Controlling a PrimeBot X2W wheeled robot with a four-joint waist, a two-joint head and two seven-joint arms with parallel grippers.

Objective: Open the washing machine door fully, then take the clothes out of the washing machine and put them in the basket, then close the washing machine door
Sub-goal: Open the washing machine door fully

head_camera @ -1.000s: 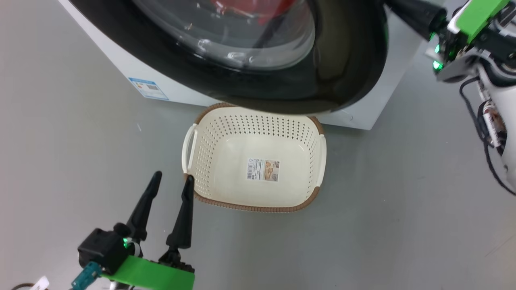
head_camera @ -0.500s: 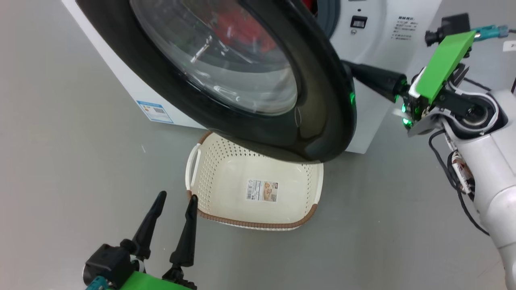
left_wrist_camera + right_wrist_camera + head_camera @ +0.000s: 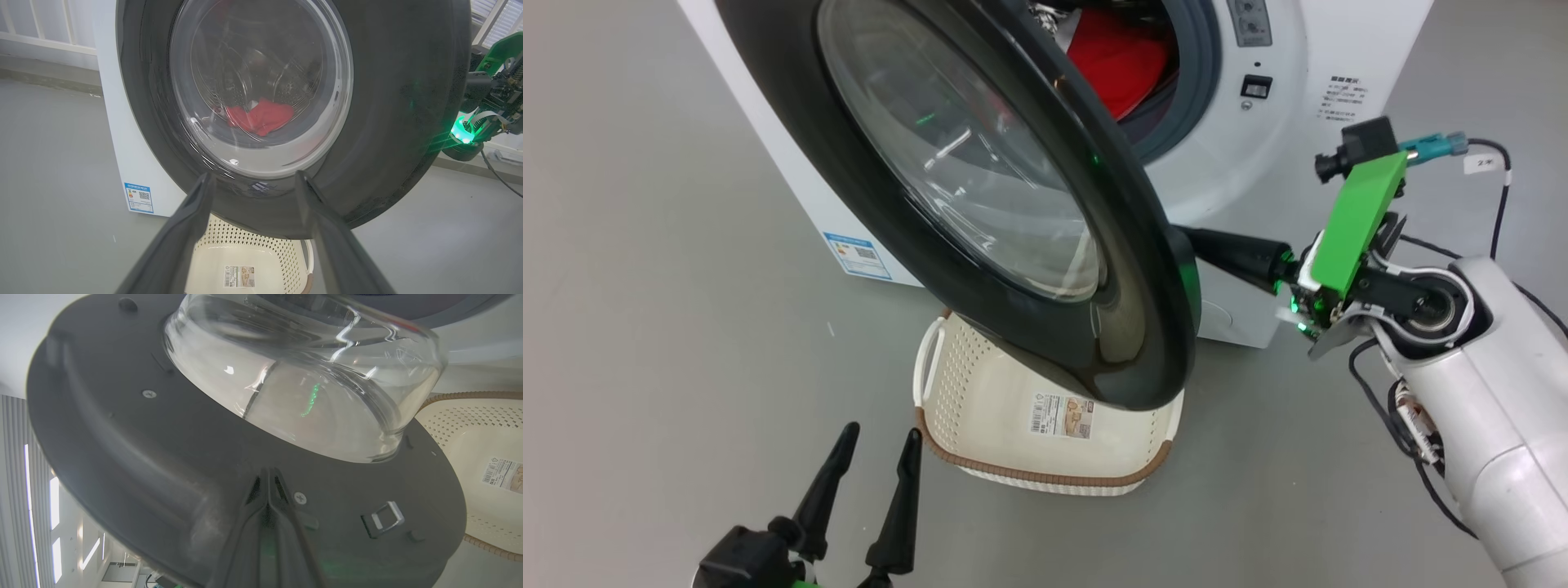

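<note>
The washing machine (image 3: 1282,163) stands with its door (image 3: 980,188) swung partly open, the black rim hanging over the basket (image 3: 1045,475) on the floor. Red clothes (image 3: 1115,57) lie in the drum and show through the glass (image 3: 261,116). My right gripper (image 3: 1201,243) is shut, and its tips (image 3: 267,475) rest against the door's grey inner face (image 3: 143,457), below the glass bowl (image 3: 306,388). My left gripper (image 3: 880,437) is open and holds nothing, low at the basket's near-left corner; its fingers (image 3: 253,179) point at the door's outer face (image 3: 388,122).
A blue label (image 3: 858,255) sits on the machine's lower left front. The door latch (image 3: 384,516) lies just right of my right fingertips. Bare grey floor (image 3: 670,327) surrounds the machine. Cables hang from my right forearm (image 3: 1462,367).
The head camera has tilted up, so the whole picture shifted. The door has swung further open with my shut right gripper behind its inner face. My left gripper stays open.
</note>
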